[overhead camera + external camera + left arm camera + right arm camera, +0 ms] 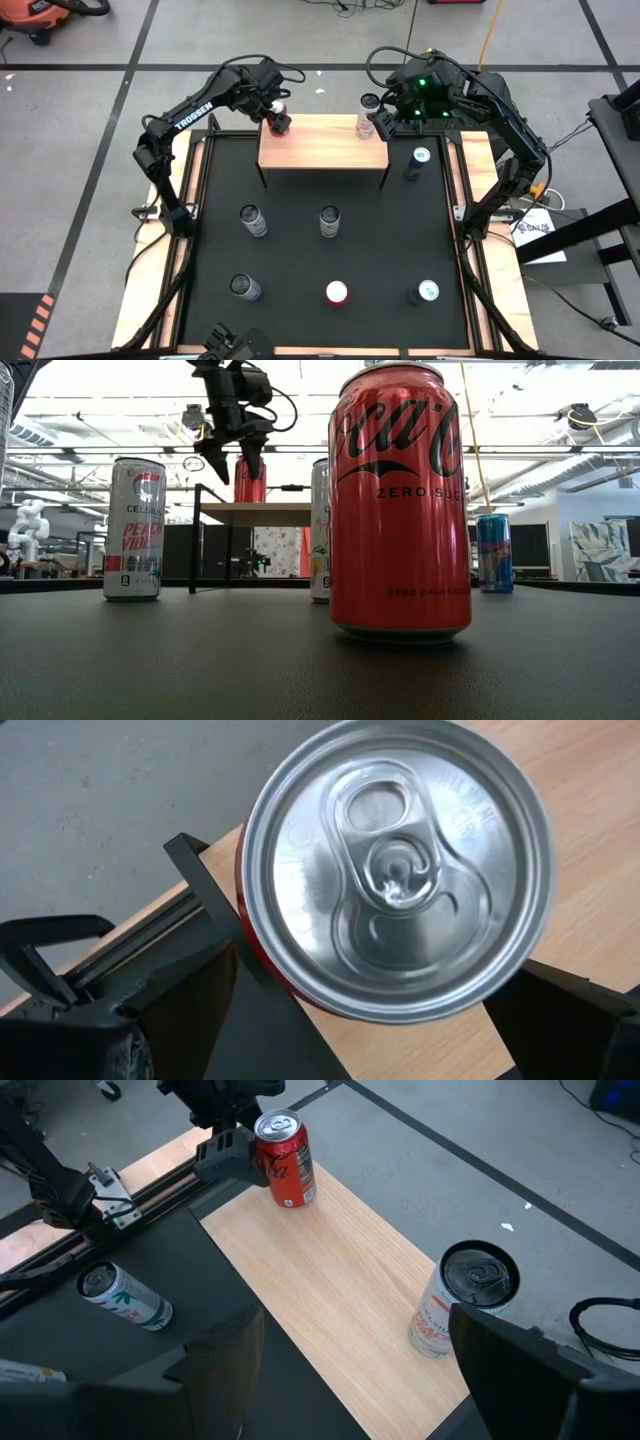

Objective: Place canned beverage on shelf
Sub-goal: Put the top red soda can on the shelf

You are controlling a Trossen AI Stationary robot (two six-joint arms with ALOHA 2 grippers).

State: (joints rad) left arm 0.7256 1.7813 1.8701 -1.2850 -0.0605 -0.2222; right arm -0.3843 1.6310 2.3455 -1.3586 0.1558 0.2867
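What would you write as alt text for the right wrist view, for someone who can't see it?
A light wooden shelf holds two upright cans: a red can at its far corner, with the left gripper around it, and a white can near the right arm's own dark fingers. Another can stands on the black mat beside the shelf.

On the shelf (pixel 322 148) we find two cans: one (pixel 278 118) at its left rear corner, one (pixel 366 124) at its right rear corner. Right of the shelf, a can (pixel 417 162) stands on the mat (pixel 380 250). Before the shelf, five cans form two rows.
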